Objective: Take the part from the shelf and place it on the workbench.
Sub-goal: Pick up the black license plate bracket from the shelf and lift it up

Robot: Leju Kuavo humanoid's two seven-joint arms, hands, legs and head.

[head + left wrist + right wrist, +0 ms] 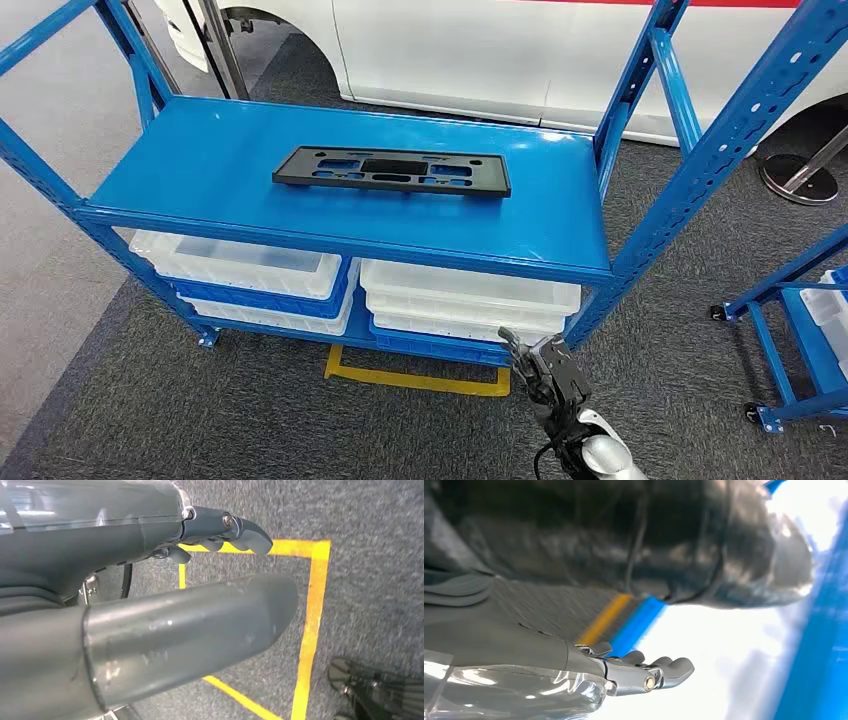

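Black part point(392, 171) lies flat on the shelf point(200, 170), upper centre. Right hand point(543, 373), lower centre, and left hand point(220, 535) hold nothing, fingers apart. Best raise the right hand, then grip the near edge squarely.

We see a matt black plastic part point(392, 171) on a smooth blue painted-metal shelf point(230, 150), translucent white plastic bins point(240, 262), rough grey carpet point(250, 420).

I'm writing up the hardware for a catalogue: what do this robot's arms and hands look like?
The right arm is silver with a thin black cable beside it, ending in a dark grey right hand. Up close, the left hand has a clear glossy cover, a thick, scuffed grey thumb and darker fingers with small silver screws.
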